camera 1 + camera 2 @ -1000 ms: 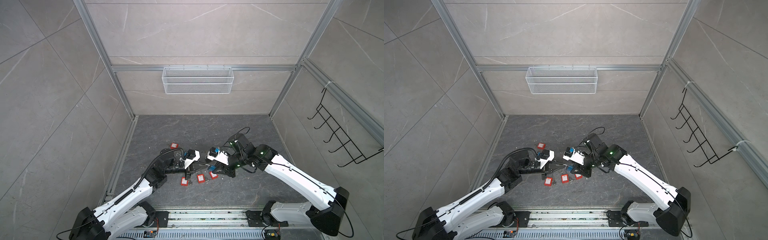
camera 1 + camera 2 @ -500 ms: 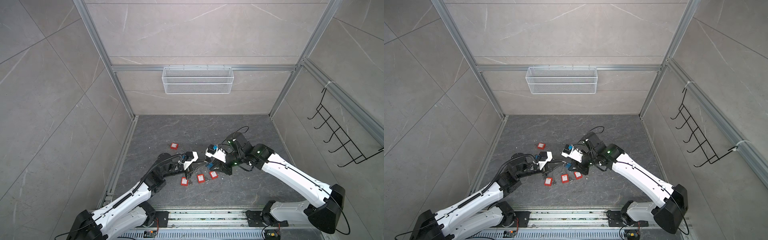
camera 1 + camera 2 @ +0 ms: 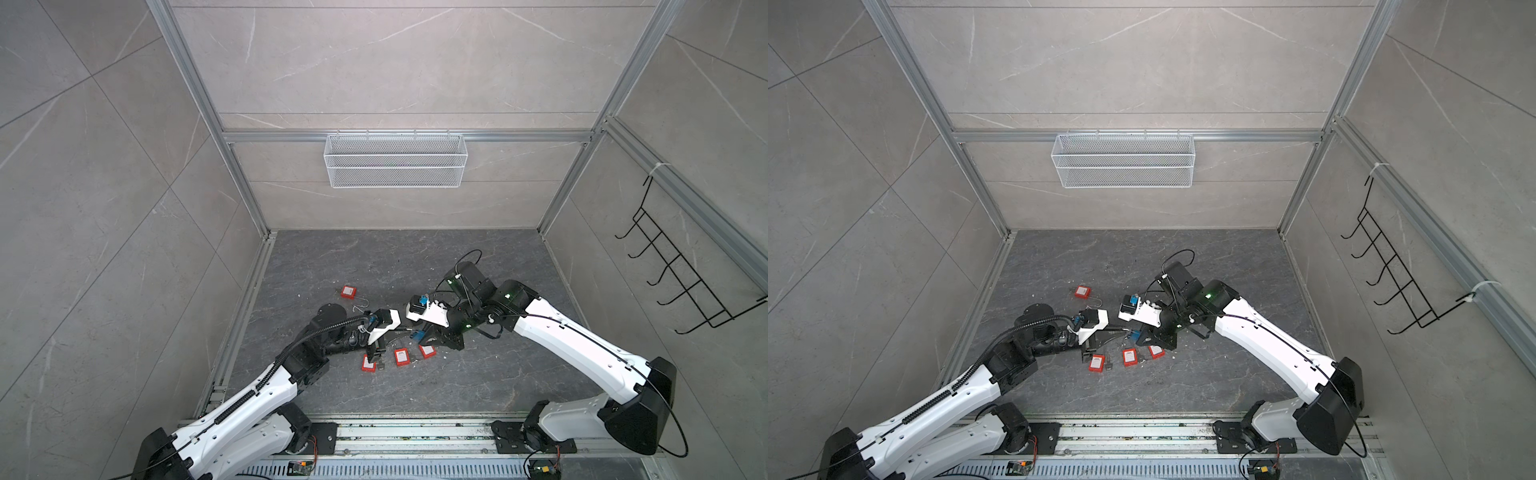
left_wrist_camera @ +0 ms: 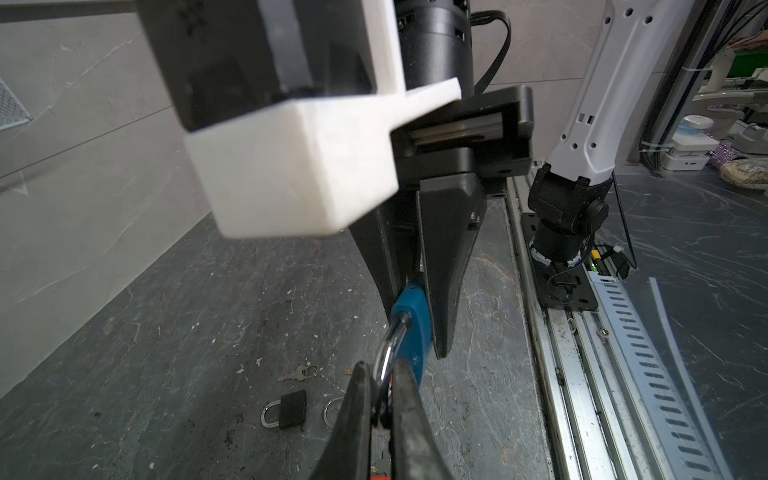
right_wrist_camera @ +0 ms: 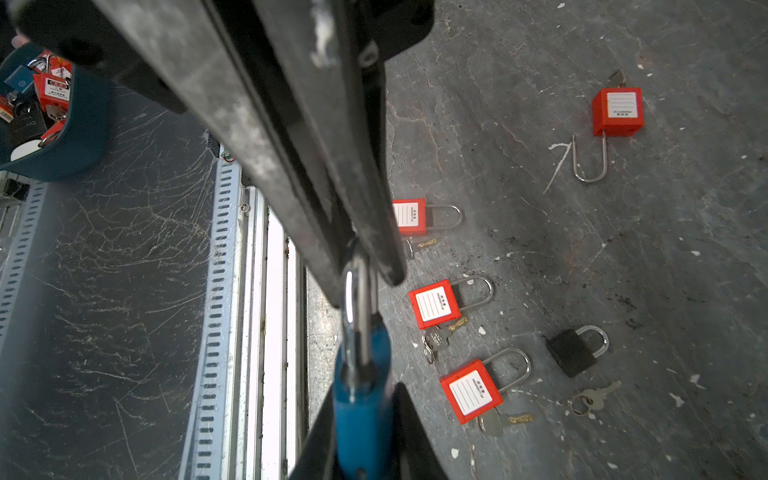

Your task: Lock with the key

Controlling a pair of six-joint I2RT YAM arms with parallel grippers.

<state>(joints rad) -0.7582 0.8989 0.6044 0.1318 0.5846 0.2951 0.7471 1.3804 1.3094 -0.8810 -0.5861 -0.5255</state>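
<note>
Blue padlock (image 4: pixel 411 328) held between the arms: left gripper (image 4: pixel 381 370) pinched tight on its shackle, right gripper (image 5: pixel 365 397) clamped around its body. On the floor (image 5: pixel 540 249) beneath it: red padlocks (image 5: pixel 436 305), black padlock (image 5: pixel 571 353), loose keys (image 5: pixel 594 397).

I count one blue padlock (image 5: pixel 361 436), pinched between my left gripper (image 4: pixel 380 401) and my right gripper (image 5: pixel 363 399). There are four red padlocks (image 5: pixel 434 304): three in a row near my right gripper, one (image 5: pixel 618 111) well apart from it. One black padlock (image 5: pixel 571 351) lies past that row, one loose silver key (image 5: pixel 594 397) just beside it. More keys (image 5: pixel 436 338) by the red ones are too bunched to count. One blue tub (image 5: pixel 83 137) holds further padlocks, uncountable. One wire basket (image 3: pixel 395 160), one hook rack (image 3: pixel 681 274).
</note>
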